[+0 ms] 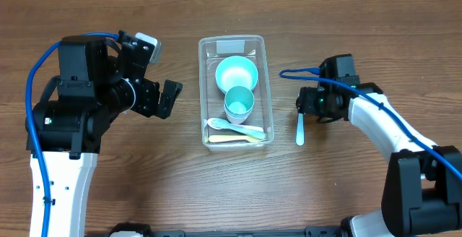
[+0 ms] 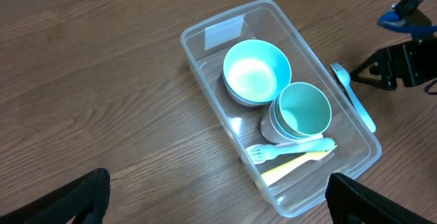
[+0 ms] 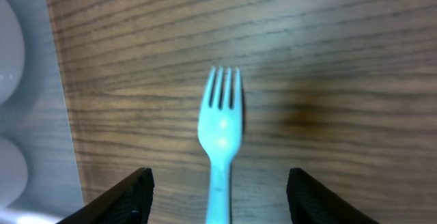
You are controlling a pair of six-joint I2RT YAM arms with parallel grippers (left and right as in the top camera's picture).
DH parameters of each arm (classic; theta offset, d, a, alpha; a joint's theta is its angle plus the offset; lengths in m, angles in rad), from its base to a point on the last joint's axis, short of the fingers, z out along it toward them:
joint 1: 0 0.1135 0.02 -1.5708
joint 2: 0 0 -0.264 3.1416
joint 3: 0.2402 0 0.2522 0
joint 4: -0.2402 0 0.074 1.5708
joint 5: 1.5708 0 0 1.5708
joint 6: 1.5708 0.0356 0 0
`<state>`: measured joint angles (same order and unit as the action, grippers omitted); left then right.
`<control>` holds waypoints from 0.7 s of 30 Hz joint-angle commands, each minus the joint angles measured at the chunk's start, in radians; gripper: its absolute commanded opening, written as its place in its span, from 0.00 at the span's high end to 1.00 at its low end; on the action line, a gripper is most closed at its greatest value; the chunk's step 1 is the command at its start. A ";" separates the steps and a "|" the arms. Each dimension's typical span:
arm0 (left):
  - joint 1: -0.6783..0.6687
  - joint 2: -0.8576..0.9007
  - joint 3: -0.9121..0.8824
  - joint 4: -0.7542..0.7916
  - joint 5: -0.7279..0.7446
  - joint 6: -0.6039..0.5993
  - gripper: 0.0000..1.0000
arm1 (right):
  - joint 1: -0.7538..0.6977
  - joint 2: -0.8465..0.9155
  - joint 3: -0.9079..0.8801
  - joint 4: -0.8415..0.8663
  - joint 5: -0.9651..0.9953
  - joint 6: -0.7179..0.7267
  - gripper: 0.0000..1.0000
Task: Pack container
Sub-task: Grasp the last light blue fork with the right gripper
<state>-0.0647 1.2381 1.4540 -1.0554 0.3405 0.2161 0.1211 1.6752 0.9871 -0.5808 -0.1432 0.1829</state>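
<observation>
Left wrist: container bears whitish label, too small to read.

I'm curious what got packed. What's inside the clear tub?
The container holds a teal bowl, a teal cup, a pale fork and a yellow utensil partly under the fork. Whatever sits beneath the bowl is covered.
</observation>
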 commanded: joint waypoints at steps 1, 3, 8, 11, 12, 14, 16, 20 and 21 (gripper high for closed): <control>0.005 -0.001 0.021 0.000 0.007 0.016 0.00 | 0.037 0.023 -0.021 0.048 0.067 0.024 0.35; 0.005 -0.001 0.021 0.000 0.007 0.016 0.00 | 0.055 0.056 -0.021 0.068 0.098 0.034 0.35; 0.005 -0.001 0.021 0.000 0.007 0.016 0.00 | 0.063 0.103 -0.021 0.120 0.146 0.080 0.38; 0.005 -0.001 0.021 0.000 0.007 0.016 0.00 | 0.063 0.121 -0.021 0.146 0.147 0.080 0.42; 0.005 -0.001 0.021 0.000 0.007 0.016 0.00 | 0.063 0.121 -0.021 0.151 0.148 0.080 0.42; 0.005 -0.001 0.021 0.000 0.007 0.016 0.00 | 0.064 0.121 -0.021 0.150 0.175 0.080 0.43; 0.005 -0.001 0.021 0.000 0.007 0.016 0.00 | 0.070 0.122 -0.021 0.145 0.208 0.080 0.42; 0.005 -0.001 0.021 0.000 0.007 0.016 0.00 | 0.111 0.122 -0.021 0.122 0.293 0.080 0.43; 0.005 -0.001 0.021 0.000 0.007 0.016 0.00 | 0.126 0.122 -0.021 0.119 0.315 0.080 0.42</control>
<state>-0.0647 1.2381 1.4540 -1.0554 0.3405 0.2161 0.2169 1.7897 0.9718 -0.4618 0.0978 0.2584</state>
